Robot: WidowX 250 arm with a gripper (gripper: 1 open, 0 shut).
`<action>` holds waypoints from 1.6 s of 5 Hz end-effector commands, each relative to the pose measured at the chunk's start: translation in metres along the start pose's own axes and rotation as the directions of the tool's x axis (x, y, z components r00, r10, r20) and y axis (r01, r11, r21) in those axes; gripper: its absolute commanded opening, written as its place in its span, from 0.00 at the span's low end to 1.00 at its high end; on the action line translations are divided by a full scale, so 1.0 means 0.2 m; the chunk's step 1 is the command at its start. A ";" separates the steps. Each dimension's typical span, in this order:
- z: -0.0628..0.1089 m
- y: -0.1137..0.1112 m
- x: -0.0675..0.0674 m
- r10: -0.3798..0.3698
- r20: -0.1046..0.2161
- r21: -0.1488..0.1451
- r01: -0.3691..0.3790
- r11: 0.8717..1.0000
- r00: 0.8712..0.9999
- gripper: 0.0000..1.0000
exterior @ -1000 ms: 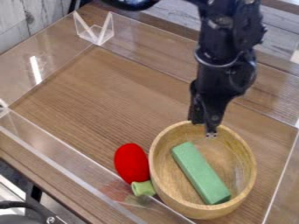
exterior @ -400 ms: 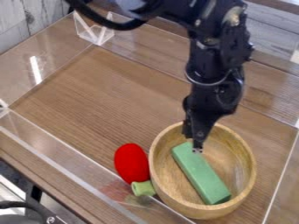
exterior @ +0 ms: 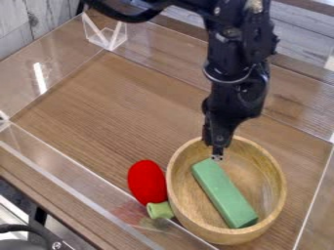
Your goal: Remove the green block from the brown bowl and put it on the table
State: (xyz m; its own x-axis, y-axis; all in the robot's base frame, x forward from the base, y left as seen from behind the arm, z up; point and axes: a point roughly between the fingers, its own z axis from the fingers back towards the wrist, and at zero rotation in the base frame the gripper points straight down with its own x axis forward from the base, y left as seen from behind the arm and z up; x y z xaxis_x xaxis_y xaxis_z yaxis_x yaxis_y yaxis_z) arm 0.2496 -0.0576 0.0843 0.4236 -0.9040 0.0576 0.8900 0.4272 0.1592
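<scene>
1. A red toy [exterior: 146,180] lies on the table [exterior: 117,107], left of the bowl [exterior: 268,210].
2. The gripper [exterior: 217,149], fingers pressed together, hangs just inside the bowl's far rim; spread them, straddle the block's [exterior: 225,192] width.
3. The bowl holds only the green block, lying flat.

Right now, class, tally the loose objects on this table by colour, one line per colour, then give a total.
Green: 1, the green block lying in the bowl
Brown: 1, the brown bowl
Red: 1, the red strawberry-like toy with a pale green stem, beside the bowl
Total: 3
</scene>
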 end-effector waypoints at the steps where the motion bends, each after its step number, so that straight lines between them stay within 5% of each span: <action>1: 0.12 -0.02 0.03 0.105 0.055 0.044 -0.108 0.993 0.993 1.00; 2: 0.16 -0.09 0.03 0.231 0.068 0.027 -0.233 0.972 0.971 1.00; 3: 0.16 -0.20 0.05 0.353 0.070 0.014 -0.355 0.935 0.933 1.00; 4: 0.16 -0.32 0.09 0.501 0.065 -0.015 -0.501 0.865 0.863 1.00; 5: 0.06 -0.37 0.07 0.655 0.057 -0.050 -0.654 0.755 0.753 1.00; 7: -0.08 -0.39 0.03 0.830 0.015 -0.056 -0.828 0.558 0.558 1.00; 8: -0.13 -0.35 0.02 0.817 0.007 -0.066 -0.815 0.575 0.576 1.00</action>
State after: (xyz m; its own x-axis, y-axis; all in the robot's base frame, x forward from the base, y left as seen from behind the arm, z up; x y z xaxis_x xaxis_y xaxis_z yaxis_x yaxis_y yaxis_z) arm 0.1889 -0.0897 0.0413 0.9735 -0.1795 0.1414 0.1831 0.9830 -0.0130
